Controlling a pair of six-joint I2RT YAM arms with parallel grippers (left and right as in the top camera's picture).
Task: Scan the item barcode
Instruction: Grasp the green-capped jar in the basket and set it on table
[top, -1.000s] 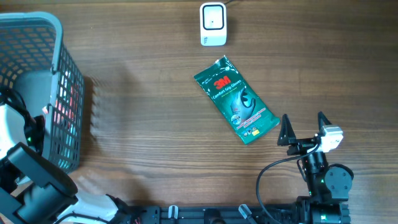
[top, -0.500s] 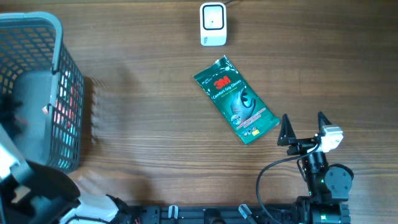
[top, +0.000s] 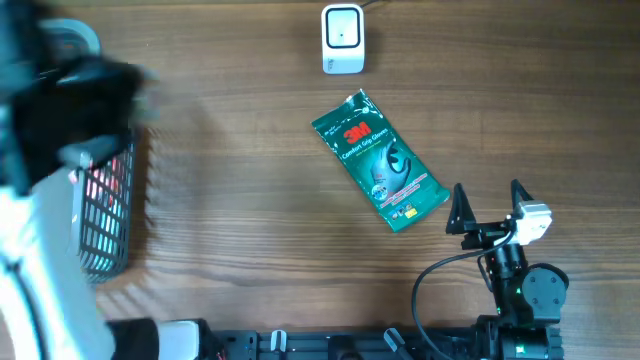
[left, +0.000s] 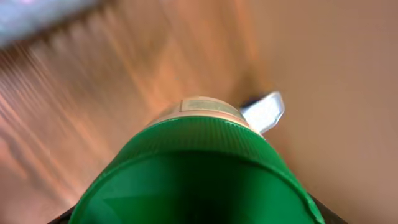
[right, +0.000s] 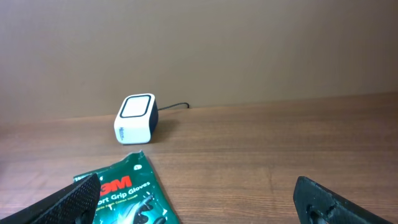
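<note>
Overhead view: the left gripper (top: 95, 90) is a dark blur above the grey basket (top: 105, 215) at the table's (top: 240, 150) left edge. Its wrist camera is filled by a green-capped item (left: 199, 168), steady against a streaked background, so the jaws seem clamped on it, though the fingers are hidden. A glove pack (top: 379, 162) lies flat mid-table, near the white scanner (top: 342, 38). The right gripper (top: 486, 188) sits just beside the pack, jaws wide apart, holding nothing.
</note>
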